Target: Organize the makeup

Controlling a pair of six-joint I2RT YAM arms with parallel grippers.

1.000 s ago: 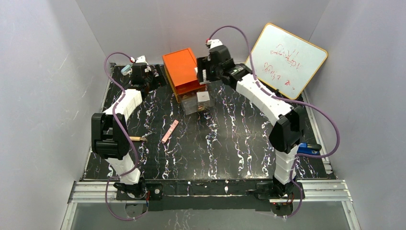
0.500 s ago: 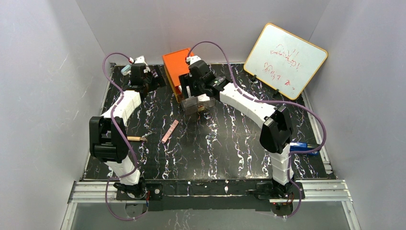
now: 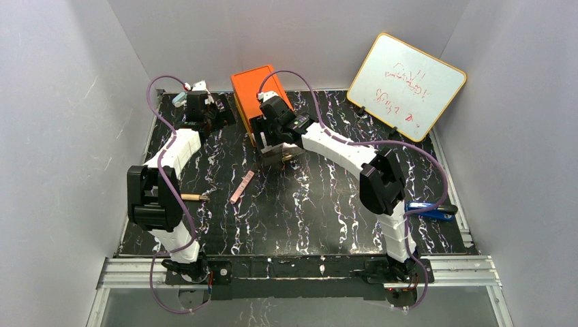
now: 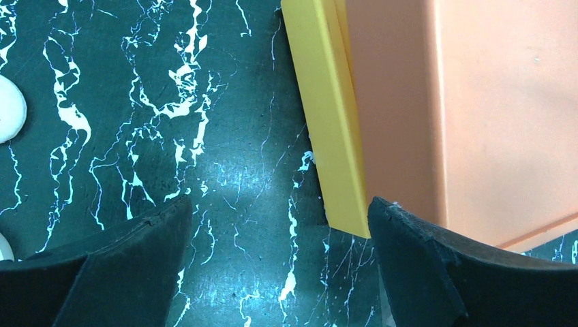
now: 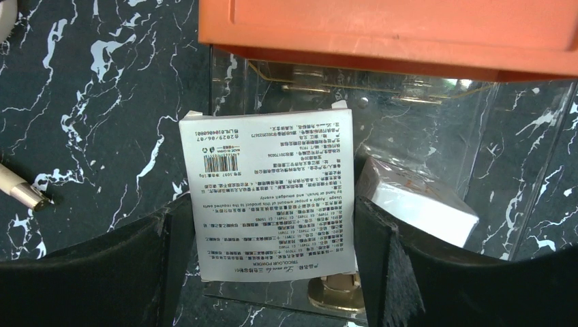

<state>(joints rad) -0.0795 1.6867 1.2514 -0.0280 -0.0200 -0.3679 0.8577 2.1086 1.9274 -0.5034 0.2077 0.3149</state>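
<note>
A slim pale-pink stick (image 3: 242,186) lies on the black marbled table, front-left of the clear drawer (image 3: 281,151). A gold-brown tube (image 3: 195,197) lies by the left arm. My right gripper (image 3: 271,135) is closed on a box over the drawer; in its wrist view the gripper (image 5: 274,225) has a white labelled powder box (image 5: 272,184) between its fingers. A second white box (image 5: 419,204) lies in the drawer. My left gripper (image 3: 210,116) is open and empty over bare table (image 4: 279,211), beside the orange box (image 4: 477,102). Two pale round discs (image 4: 9,109) show at that view's left edge.
The orange box (image 3: 255,95) stands at the back centre, with the drawer pulled out in front of it. The drawer has a gold knob (image 5: 334,300). A whiteboard (image 3: 407,85) leans at the back right. A blue stapler-like object (image 3: 428,209) lies by the right arm. A pale stick's tip (image 5: 27,191) shows left of the drawer.
My right arm has swung left and down, from beside the orange box to over the clear drawer, its fingers now either side of the white labelled box. The left arm has barely moved.
</note>
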